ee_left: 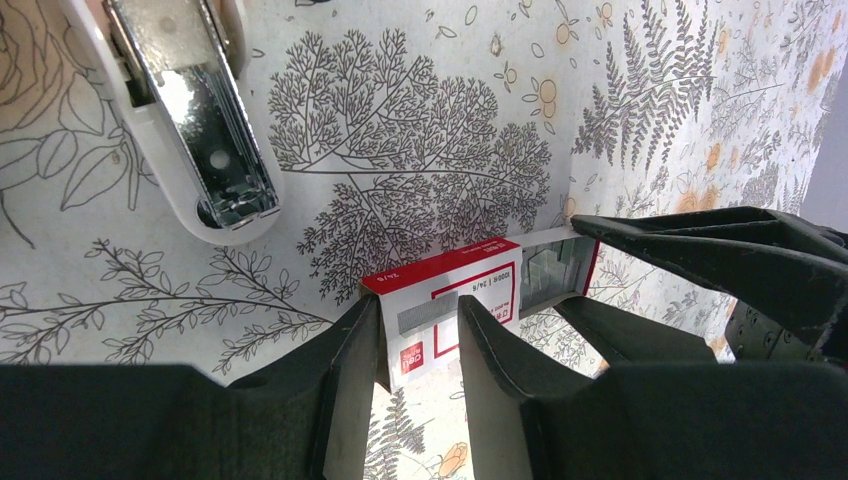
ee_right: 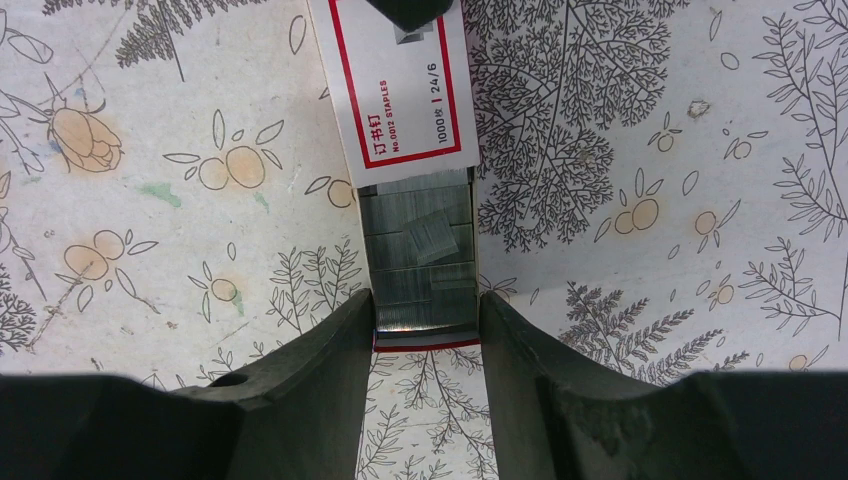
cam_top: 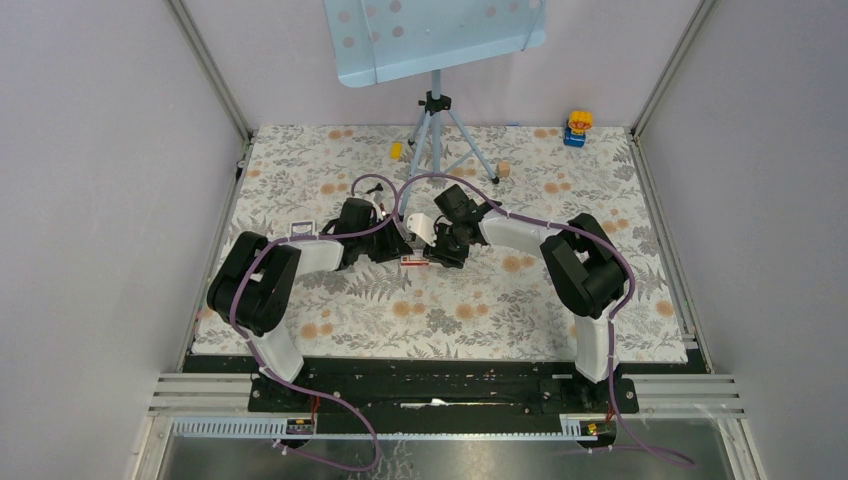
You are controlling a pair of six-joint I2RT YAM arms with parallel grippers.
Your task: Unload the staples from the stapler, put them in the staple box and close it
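Stapler [ee_left: 190, 110] lies open at the upper left of the left wrist view, pale shell up and chrome channel exposed, well apart from both arms and held by neither. The visible stretch of channel looks like bare metal, so the unloading itself seems done or nearly so, though its far end runs out of frame.

Work has moved to the red-and-white staple box [ee_left: 440, 300] at mid-frame on the floral worktop [cam_top: 500, 300]. The right end effector [ee_right: 427, 320] is closed on the end of the box's pulled-out tray [ee_right: 425, 345], a finger against each side. The left end effector [ee_left: 415, 335] stands partly closed at the sleeve end, one finger at the box's end and the other over its top face. Whether it clamps the box or only pins it cannot be told. What appears left is to slide the tray shut and perhaps close the stapler.

The right wrist view looks most clearly into the tray, where staples [ee_right: 418, 275] lie in packed rows with one short piece askew on top. Only the left wrist view shows the stapler clearly. The top view shows both arms meeting at mid-frame over the box, a mere red-and-white sliver there.
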